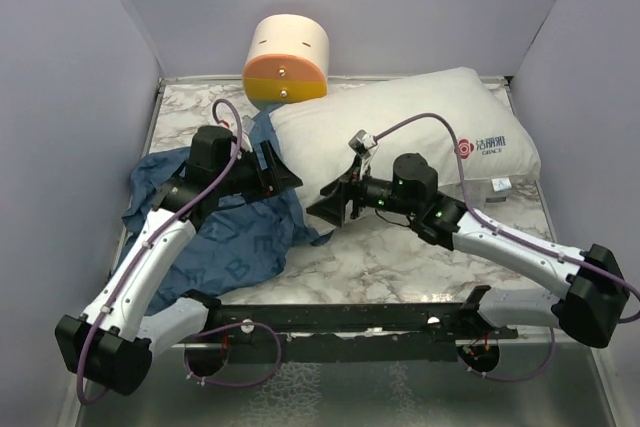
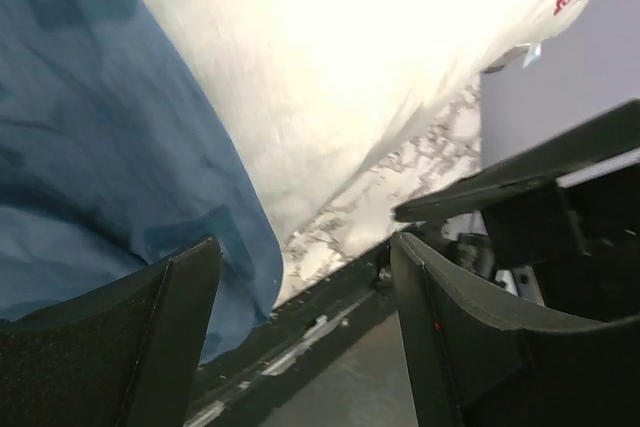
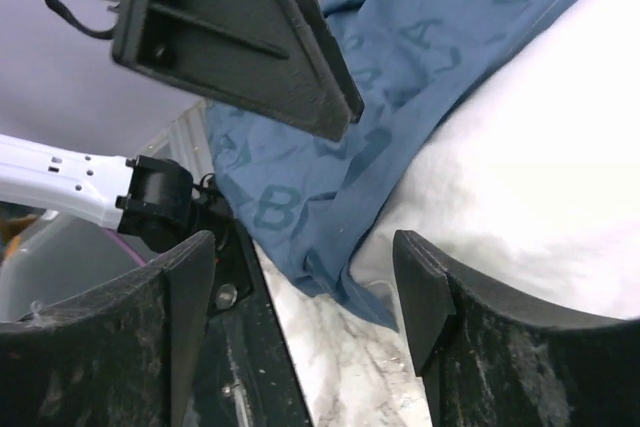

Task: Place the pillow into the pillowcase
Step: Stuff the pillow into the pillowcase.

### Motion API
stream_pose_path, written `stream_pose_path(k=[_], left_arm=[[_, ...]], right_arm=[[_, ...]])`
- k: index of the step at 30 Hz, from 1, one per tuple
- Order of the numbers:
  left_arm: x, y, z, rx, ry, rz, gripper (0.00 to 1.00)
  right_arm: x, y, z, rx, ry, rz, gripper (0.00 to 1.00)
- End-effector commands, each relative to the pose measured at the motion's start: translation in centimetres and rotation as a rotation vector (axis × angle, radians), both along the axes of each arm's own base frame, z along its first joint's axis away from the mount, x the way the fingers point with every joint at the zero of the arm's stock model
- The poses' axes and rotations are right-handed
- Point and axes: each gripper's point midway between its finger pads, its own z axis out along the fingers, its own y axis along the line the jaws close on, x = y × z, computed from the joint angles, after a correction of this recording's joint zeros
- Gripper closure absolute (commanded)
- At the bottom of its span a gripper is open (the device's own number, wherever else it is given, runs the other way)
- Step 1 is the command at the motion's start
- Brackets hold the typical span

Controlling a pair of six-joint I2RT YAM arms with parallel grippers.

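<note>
One white pillow (image 1: 420, 122), one blue pillowcase (image 1: 235, 242) left of the pillow, one cream-and-orange cylinder (image 1: 287, 57) behind the pillow, two grippers at its near side, left gripper (image 1: 282, 173), right gripper (image 1: 332, 209).

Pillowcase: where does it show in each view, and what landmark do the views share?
Top external: pillowcase lies crumpled, left of centre.
Left wrist: pillowcase fills the left side.
Right wrist: pillowcase at upper centre, letters showing.
Shared landmark: the white pillow, bordering it on the right in all three.
</note>
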Motion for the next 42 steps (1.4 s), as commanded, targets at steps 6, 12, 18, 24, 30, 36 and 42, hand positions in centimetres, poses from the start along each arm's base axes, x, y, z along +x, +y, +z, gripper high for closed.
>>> stream_pose_path(k=[6, 12, 18, 24, 30, 36, 42], left_arm=[[5.8, 5.0, 0.6, 0.313, -0.115, 0.054, 0.28], [14.5, 7.8, 0.4, 0.201, -0.095, 0.193, 0.28], [20.8, 8.6, 0.6, 0.026, -0.095, 0.336, 0.29], [22.8, 8.7, 1.0, -0.023, -0.134, 0.382, 0.3], [22.7, 11.3, 1.2, -0.137, -0.155, 0.482, 0.31], [21.6, 14.3, 1.4, -0.135, -0.187, 0.552, 0.27], [20.3, 14.7, -0.3, -0.018, -0.129, 0.526, 0.26]], right_arm=[[2.2, -0.8, 4.6, -0.115, -0.212, -0.043, 0.2], [5.6, 0.5, 9.2, -0.136, -0.312, -0.107, 0.08], [7.6, 0.5, 10.3, -0.145, -0.275, -0.167, 0.0], [10.2, -1.6, 10.3, -0.155, -0.213, -0.309, 0.0], [13.3, -3.4, 11.4, -0.126, -0.231, -0.379, 0.0], [16.5, -0.4, 10.3, -0.244, -0.205, -0.301, 0.0], [21.1, 2.3, 6.8, -0.401, -0.096, -0.312, 0.06]])
